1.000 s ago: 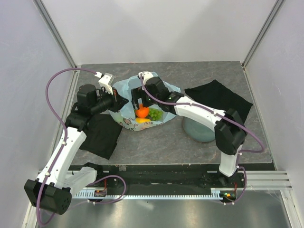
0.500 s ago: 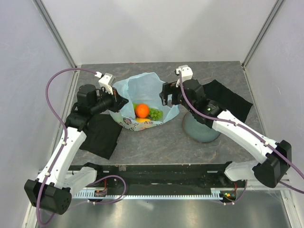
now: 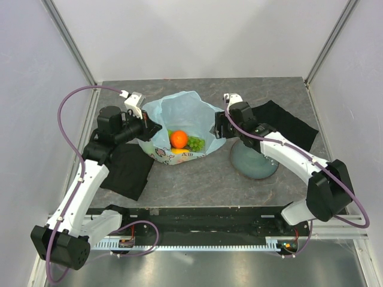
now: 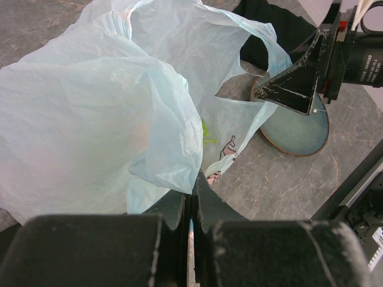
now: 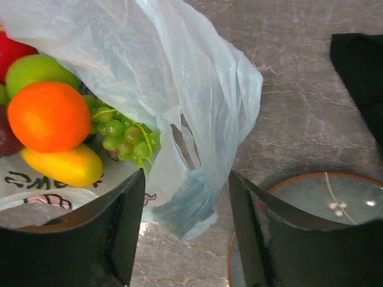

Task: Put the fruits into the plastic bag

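Here, the plastic bag (image 3: 179, 116) sits on the bench (image 3: 197, 182), left of centre and toward the far side, with its mouth gaping upward. The fruits lie inside it. The orange (image 5: 49, 116) is on top in the middle, with the green apple (image 5: 36, 70) and the red apple (image 5: 11, 51) just beyond it. The grape bunch (image 5: 125, 136) is against the orange's right side, and the yellow oblong one (image 5: 61, 166) is tucked under its near side. A dark purple one (image 5: 6, 139) shows only as a sliver at the left edge of my right wrist view.

My left hand (image 4: 191, 206) is at the bag's left rim. Its fingers are pressed together, pinching the thin blue film and holding that side up.

My right hand (image 5: 187, 179) is at the bag's right edge with its fingers spread apart. A crumpled fold of the bag's right side hangs in the gap between them. I cannot tell whether either finger touches the film.

Just right of the bag, on the near side of my right hand, a grey-blue plate (image 5: 323, 203) lies flat on the bench. One black cloth (image 3: 125, 170) lies to the left of the bag on its near side, under my left arm. Another black cloth (image 3: 281, 122) lies to the far right, beyond the plate.
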Tool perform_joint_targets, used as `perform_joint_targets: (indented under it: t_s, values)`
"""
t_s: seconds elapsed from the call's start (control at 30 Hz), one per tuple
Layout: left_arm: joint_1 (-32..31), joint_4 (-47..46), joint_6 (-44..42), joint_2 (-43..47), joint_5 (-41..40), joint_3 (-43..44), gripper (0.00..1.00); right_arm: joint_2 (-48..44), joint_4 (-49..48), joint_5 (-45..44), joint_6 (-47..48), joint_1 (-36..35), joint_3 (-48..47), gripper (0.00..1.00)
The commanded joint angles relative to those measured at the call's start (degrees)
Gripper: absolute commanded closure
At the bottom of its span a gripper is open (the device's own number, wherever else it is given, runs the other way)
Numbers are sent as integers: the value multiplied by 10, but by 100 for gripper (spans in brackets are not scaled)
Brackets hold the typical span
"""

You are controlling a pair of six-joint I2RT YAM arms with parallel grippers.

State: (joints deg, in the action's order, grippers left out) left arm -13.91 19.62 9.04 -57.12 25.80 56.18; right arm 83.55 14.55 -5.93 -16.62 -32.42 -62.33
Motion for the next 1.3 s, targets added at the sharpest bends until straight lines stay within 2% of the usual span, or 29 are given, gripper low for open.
perform_joint_targets:
  t_s: [0.0, 0.03, 0.07, 0.1, 0.17, 0.2, 0.23, 0.33, 0.4, 0.47, 0.53, 0.67, 0.8, 0.93, 1.0, 1.03, 1.07, 1.1, 1.13, 1.17, 1.2, 1.23, 1.27]
  values:
    - [-2, -26, 0, -10, 19, 3, 98, 2, -69, 110, -5, 30, -11, 58]
    - [-1, -33, 8, -15, 30, 11, 98, -2, -68, 122, -7, 34, -20, 78]
    - [1, -35, 28, -33, 37, 26, 99, -14, -63, 130, -11, 38, -31, 93]
    - [3, -29, 36, -52, 49, 49, 98, -22, -57, 132, -9, 47, -62, 100]
    - [10, 25, 49, -85, 72, 158, 98, -38, -23, 128, 11, 54, -110, 100]
    - [13, 47, 49, -123, 72, 200, 99, -42, -8, 122, 18, 57, -165, 100]
    - [17, 93, 47, -138, 71, 279, 98, -45, 16, 115, 26, 59, -192, 100]
    - [75, 139, 61, -186, 98, 395, 99, -41, 43, 104, 48, 61, -280, 100]
    - [108, 148, 73, -213, 161, 442, 99, -34, 53, 100, 55, 64, -320, 100]
    - [156, 156, 93, -232, 198, 459, 99, -23, 68, 100, 57, 67, -334, 100]
    - [176, 161, 99, -263, 251, 469, 99, -21, 72, 99, 57, 68, -331, 100]
    - [179, 178, 81, -297, 285, 447, 98, -33, 70, 94, 56, 68, -301, 100]
    - [177, 177, 49, -300, 238, 387, 98, -37, 68, 79, 57, 68, -272, 100]
    - [173, 177, 34, -295, 216, 365, 98, -31, 69, 83, 52, 70, -255, 100]
    - [171, 176, 28, -281, 195, 360, 95, -31, 69, 87, 48, 71, -250, 85]
    - [168, 171, 24, -275, 189, 358, 88, -36, 68, 87, 47, 72, -250, 79]
    - [166, 167, 22, -269, 187, 358, 79, -38, 69, 86, 48, 71, -250, 69]
    - [165, 162, 20, -253, 185, 354, 59, -42, 69, 86, 48, 71, -250, 62]
    - [162, 147, 19, -244, 181, 351, 48, -50, 70, 85, 49, 71, -251, 54]
    - [160, 138, 19, -235, 177, 346, 37, -54, 72, 84, 51, 72, -253, 31]
    - [158, 127, 20, -208, 163, 332, 9, -59, 74, 80, 54, 71, -255, 22]
    - [155, 97, 23, -194, 154, 322, 3, -71, 78, 78, 54, 72, -255, 17]
    - [155, 79, 26, -173, 145, 310, 3, -78, 80, 75, 55, 71, -253, 6]
